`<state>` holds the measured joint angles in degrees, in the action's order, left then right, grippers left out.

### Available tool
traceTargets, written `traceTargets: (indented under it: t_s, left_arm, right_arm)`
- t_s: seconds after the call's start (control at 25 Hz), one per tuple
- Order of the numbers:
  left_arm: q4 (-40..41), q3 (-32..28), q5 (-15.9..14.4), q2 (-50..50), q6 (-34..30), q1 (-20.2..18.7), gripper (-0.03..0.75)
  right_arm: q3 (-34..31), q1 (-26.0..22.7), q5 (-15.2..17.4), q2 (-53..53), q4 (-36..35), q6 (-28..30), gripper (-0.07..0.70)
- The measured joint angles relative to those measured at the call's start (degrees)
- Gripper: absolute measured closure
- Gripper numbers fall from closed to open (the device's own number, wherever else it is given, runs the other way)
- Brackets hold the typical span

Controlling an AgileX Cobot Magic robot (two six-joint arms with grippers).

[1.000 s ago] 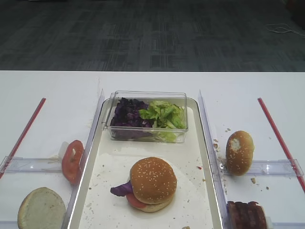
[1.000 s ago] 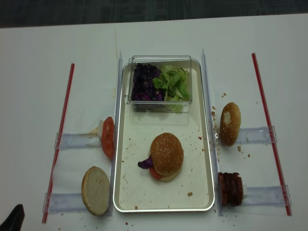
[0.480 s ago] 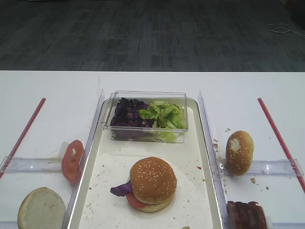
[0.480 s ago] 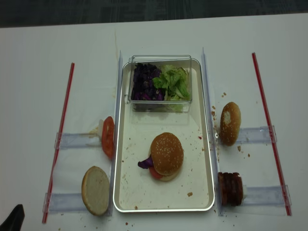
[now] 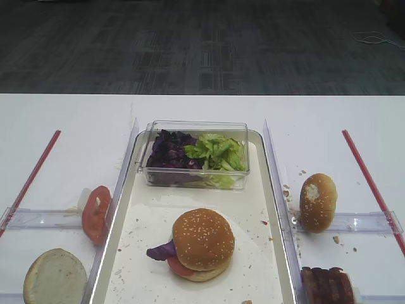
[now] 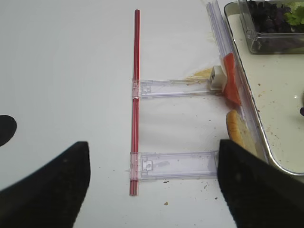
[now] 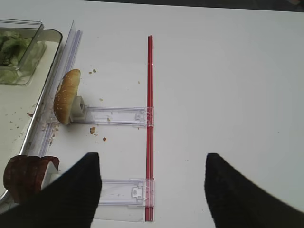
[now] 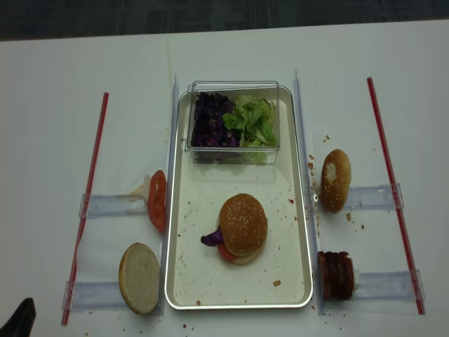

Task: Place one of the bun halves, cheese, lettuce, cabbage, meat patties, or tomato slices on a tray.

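Observation:
A sesame-seeded bun half (image 5: 203, 239) (image 8: 243, 225) tops a stack on the cream tray (image 8: 238, 306), with a tomato slice and a purple cabbage leaf (image 5: 162, 251) poking out beneath. More cabbage (image 5: 169, 152) and lettuce (image 5: 218, 153) fill a clear box on the tray's far end. Another tomato slice (image 5: 95, 214) (image 6: 231, 85) stands left of the tray. Meat patties (image 5: 327, 286) (image 7: 26, 176) stand to its right. No cheese is in view. My left gripper (image 6: 152, 156) and right gripper (image 7: 152, 164) both hover open and empty over the bare table, each outside the tray.
A pale flat bun half (image 5: 56, 277) lies at the tray's near left. A brown bun with a white torn patch (image 5: 317, 201) (image 7: 65, 97) stands on a clear holder at the right. Red strips (image 5: 371, 180) (image 6: 136, 99) and clear rails flank the tray. Crumbs are scattered about.

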<state>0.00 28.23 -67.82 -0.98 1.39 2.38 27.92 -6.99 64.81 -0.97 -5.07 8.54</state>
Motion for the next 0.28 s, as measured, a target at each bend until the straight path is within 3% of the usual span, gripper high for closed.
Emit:
traceTargets:
  t_s: [0.28]
  left_arm:
    - [0.0, 0.0, 0.0, 0.0, 0.0, 0.0, 0.171]
  right_arm:
    - [0.0, 0.0, 0.0, 0.0, 0.0, 0.2, 0.125]
